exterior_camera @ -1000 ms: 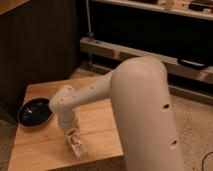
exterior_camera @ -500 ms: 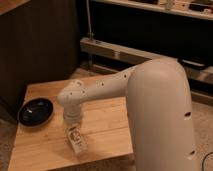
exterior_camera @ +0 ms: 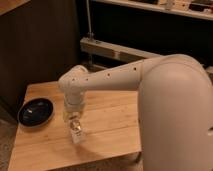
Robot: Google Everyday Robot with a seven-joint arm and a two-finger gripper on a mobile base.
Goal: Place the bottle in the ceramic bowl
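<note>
Holding the bottle (exterior_camera: 77, 136), the claw (exterior_camera: 74, 114) hangs over the surface (exterior_camera: 112, 125) at lower left, near the ceramic bowl (exterior_camera: 36, 111).

Bench (exterior_camera: 110, 125) centre. Bowl (exterior_camera: 36, 111) on bench, at far left edge. End effector (exterior_camera: 75, 123) above bench, just right of bowl, pointing down. Bottle (exterior_camera: 77, 136) right at end effector tip, toward bench front; outside bowl, apart from it. Bottle touching bench or not: cannot tell. Arm (exterior_camera: 115, 80) reaches in from right, over bench rear. Robot body (exterior_camera: 175, 120) right, before bench's right end. Rail (exterior_camera: 112, 50) behind bench.
</note>
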